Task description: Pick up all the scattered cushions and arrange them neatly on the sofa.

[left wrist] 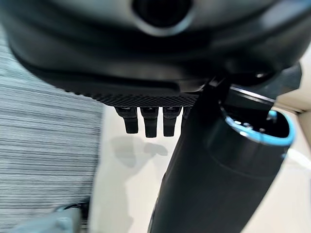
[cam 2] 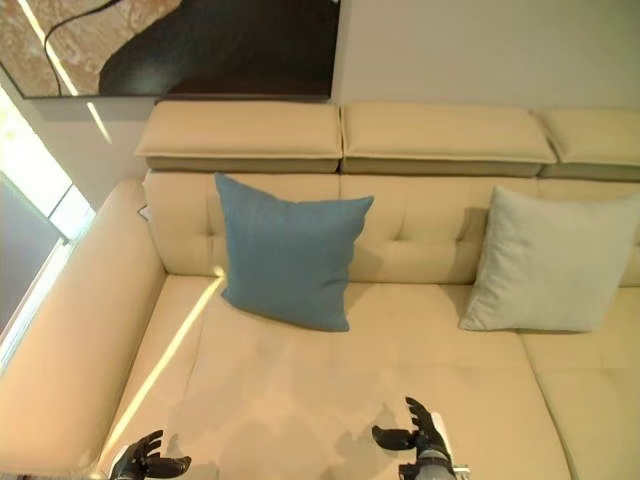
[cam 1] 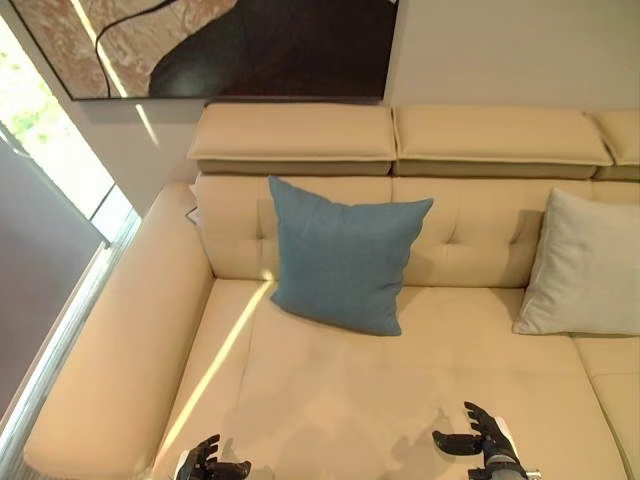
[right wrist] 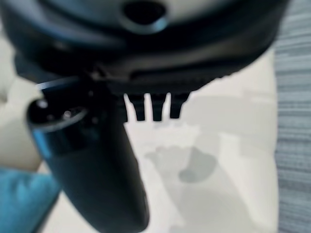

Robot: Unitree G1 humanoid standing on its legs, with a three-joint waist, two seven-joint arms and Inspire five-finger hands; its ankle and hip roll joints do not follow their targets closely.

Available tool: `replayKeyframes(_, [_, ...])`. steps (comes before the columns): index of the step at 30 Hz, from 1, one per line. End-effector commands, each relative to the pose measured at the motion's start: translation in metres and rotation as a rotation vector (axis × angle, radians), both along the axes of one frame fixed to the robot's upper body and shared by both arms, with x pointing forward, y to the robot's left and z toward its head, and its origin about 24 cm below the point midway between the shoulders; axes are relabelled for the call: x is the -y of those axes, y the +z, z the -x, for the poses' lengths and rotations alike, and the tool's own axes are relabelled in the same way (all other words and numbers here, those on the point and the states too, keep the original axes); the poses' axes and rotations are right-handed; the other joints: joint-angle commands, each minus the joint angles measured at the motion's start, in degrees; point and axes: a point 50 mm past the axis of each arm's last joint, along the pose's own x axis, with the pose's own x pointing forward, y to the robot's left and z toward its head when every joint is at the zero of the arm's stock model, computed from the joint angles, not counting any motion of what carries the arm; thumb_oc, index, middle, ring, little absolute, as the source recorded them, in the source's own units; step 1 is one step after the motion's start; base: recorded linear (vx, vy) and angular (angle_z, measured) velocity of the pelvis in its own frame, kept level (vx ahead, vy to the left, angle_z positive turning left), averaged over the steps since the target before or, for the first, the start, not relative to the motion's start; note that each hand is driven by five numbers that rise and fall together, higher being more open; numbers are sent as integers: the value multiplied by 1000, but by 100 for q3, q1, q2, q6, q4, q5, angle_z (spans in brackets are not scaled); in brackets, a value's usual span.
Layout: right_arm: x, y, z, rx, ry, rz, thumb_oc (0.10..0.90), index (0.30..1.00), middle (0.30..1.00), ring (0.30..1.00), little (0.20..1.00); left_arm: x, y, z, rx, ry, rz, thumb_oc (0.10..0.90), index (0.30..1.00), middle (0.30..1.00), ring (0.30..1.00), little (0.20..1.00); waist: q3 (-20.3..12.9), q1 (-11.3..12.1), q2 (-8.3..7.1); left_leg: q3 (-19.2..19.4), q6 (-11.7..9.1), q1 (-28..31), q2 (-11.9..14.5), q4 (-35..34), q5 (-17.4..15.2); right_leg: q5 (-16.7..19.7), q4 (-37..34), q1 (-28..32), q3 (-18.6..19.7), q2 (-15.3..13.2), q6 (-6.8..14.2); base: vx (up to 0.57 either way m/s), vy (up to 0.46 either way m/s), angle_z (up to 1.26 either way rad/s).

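A blue cushion (cam 1: 345,255) stands upright against the backrest of the beige sofa (cam 1: 330,400), left of the middle. Further right, a light grey cushion (cam 1: 585,265) leans on the same backrest. My left hand (cam 1: 205,462) hovers low over the front left of the seat, open and empty. Near the front right of the seat my right hand (cam 1: 485,435) is also open, its fingers (right wrist: 155,109) straight, with nothing in it. Both hands are well short of the cushions. A corner of the blue cushion (right wrist: 19,204) shows in the right wrist view.
The sofa's wide left armrest (cam 1: 110,370) borders a bright window (cam 1: 40,140). Padded headrests (cam 1: 295,135) top the backrest below a dark painting (cam 1: 220,45). A grey striped floor (left wrist: 43,145) lies beside the sofa's front.
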Motion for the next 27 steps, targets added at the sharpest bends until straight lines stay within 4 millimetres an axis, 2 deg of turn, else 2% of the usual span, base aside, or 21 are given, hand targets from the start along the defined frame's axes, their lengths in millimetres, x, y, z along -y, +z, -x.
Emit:
replayKeyframes(1, [15,8,-7,47,-51,50,800,900,900,900,900,-7,3,-9,21,1,-38,800,900,900,900,900,5,5,-501,14,5,67,-36,1485,-1203,93,-26,-379,222,-330,410,-124,76,11])
replayKeyframes(3, [16,6,-5,32,-48,51,800,900,900,900,900,-4,0,-4,-3,9,-27,800,900,900,900,900,-33,-28,-508,-97,4,278,-51,1755,-1322,147,-26,-379,235,-334,408,-69,94,-11])
replayKeyframes(4, [16,5,-3,19,-52,50,800,900,900,900,900,-1,1,-8,14,0,-24,800,900,900,900,900,-53,-58,-497,-162,5,367,-49,1842,-1346,178,-26,-390,244,-322,413,-90,175,-6])
replayKeyframes(6, [17,2,2,-7,-64,48,800,900,900,900,900,7,1,-14,37,-26,-13,800,900,900,900,900,-83,-138,-438,-221,-2,612,-54,1587,-1448,265,-26,-442,245,-299,457,-87,189,10])
replayKeyframes(7, [18,-2,6,-40,-81,44,800,900,900,900,900,13,3,-21,62,-58,-1,800,900,900,900,900,-128,-196,-398,-227,22,875,-140,1023,-1612,387,-13,-569,242,-315,527,-101,195,17])
replayKeyframes(8, [17,-3,6,-51,-79,44,800,900,900,900,900,14,5,-27,80,-72,-2,800,900,900,900,900,-129,-220,-400,-229,45,962,-196,788,-1663,460,11,-655,258,-342,573,-102,196,15])
replayKeyframes(10, [16,-6,8,-69,-81,44,800,900,900,900,900,15,6,-30,91,-84,-7,800,900,900,900,900,-120,-232,-398,-233,79,1024,-233,603,-1649,534,32,-735,268,-379,612,-133,193,9])
replayKeyframes(11, [10,-9,9,-94,-67,41,800,900,900,900,900,15,9,-39,116,-105,-22,800,900,900,900,900,-60,-234,-437,-248,158,1010,-333,419,-1601,686,47,-890,295,-467,703,-175,231,6])
replayKeyframes(13, [7,-11,8,-108,-55,45,800,900,900,900,900,13,11,-41,120,-106,-39,800,900,900,900,900,-17,-215,-475,-278,200,983,-402,355,-1569,773,44,-979,323,-516,758,-207,209,-1])
replayKeyframes(14, [1,-13,6,-130,-22,47,800,900,900,900,900,10,10,-40,104,-103,-61,800,900,900,900,900,67,-161,-531,-288,276,933,-492,235,-1515,856,51,-1101,362,-573,850,-213,195,-4])
replayKeyframes(17, [-6,-15,3,-147,22,53,800,900,900,900,900,6,7,-33,68,-99,-82,800,900,900,900,900,169,-116,-558,-247,332,908,-522,136,-1424,980,158,-1244,393,-674,962,-236,132,-16])
replayKeyframes(18, [-11,-15,-4,-139,40,53,800,900,900,900,900,0,7,-32,41,-103,-109,800,900,900,900,900,311,-88,-546,-217,395,779,-467,129,-1317,781,551,-1382,625,-650,970,-307,96,-23])
replayKeyframes(19, [-11,-15,-4,-139,40,52,800,900,900,900,900,0,7,-32,41,-103,-109,800,900,900,900,900,300,-95,-558,-220,398,761,-481,127,-1301,786,552,-1401,626,-665,973,-324,98,-27])
replayKeyframes(20, [-12,-15,-3,-140,43,49,800,900,900,900,900,-2,7,-32,35,-107,-119,800,900,900,900,900,330,-66,-544,-214,436,666,-479,139,-1241,629,814,-1369,689,-665,919,-256,106,-29])
replayKeyframes(21, [-11,-16,0,-139,27,46,800,900,900,900,900,-3,6,-28,22,-100,-121,800,900,900,900,900,327,32,-485,-190,502,583,-464,69,-1129,273,1368,-1172,722,-597,774,-254,106,-22])
replayKeyframes(23, [-11,-16,0,-139,27,46,800,900,900,900,900,-3,6,-28,22,-100,-122,800,900,900,900,900,313,28,-490,-192,504,563,-471,68,-1118,281,1365,-1189,722,-604,775,-127,53,-14])
replayKeyframes(24, [-10,-18,6,-152,3,35,800,900,900,900,900,-3,5,-25,13,-92,-117,800,900,900,900,900,231,106,-435,-188,535,508,-460,-43,-1000,-28,1743,-981,736,-483,709,-182,25,-1])
replayKeyframes(25, [-12,-20,8,-164,-9,24,800,900,900,900,900,-3,4,-22,7,-72,-108,800,900,900,900,900,142,240,-463,-94,505,449,-493,-154,-918,-162,1590,-637,608,-461,697,-181,25,7])
replayKeyframes(27, [-12,-20,8,-166,-9,26,800,900,900,900,900,-3,3,-19,2,-61,-104,800,900,900,900,900,106,296,-484,-46,472,440,-501,-243,-837,-183,1372,-515,526,-446,681,-85,-39,3])
